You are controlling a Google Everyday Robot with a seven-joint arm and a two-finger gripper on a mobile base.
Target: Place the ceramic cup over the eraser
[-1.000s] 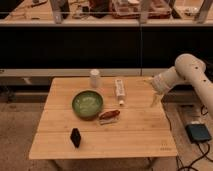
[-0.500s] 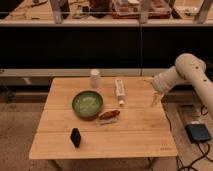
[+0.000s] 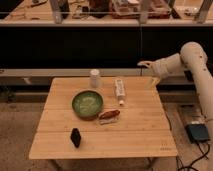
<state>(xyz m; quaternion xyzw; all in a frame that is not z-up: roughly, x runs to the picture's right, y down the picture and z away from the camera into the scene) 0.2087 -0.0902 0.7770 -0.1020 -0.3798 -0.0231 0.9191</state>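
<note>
The gripper (image 3: 152, 83) is hovering wide open and empty at the tabletop's (image 3: 140, 135) far right corner. The cup (image 3: 94, 78) is standing by the far edge and the eraser (image 3: 75, 137) near the front left corner.

A pale wooden table (image 3: 140, 140) with plank lines is shown. On it are seen a plain white ceramic cup (image 3: 94, 78) at 12 o'clock, a green bowl (image 3: 87, 104) at centre and a black eraser (image 3: 75, 137) at 7 o'clock. A white capped tube with dark markings and a reddish-brown item (image 3: 109, 115) are also seen. The cream gripper (image 3: 151, 82) is held at 2 o'clock.
</note>
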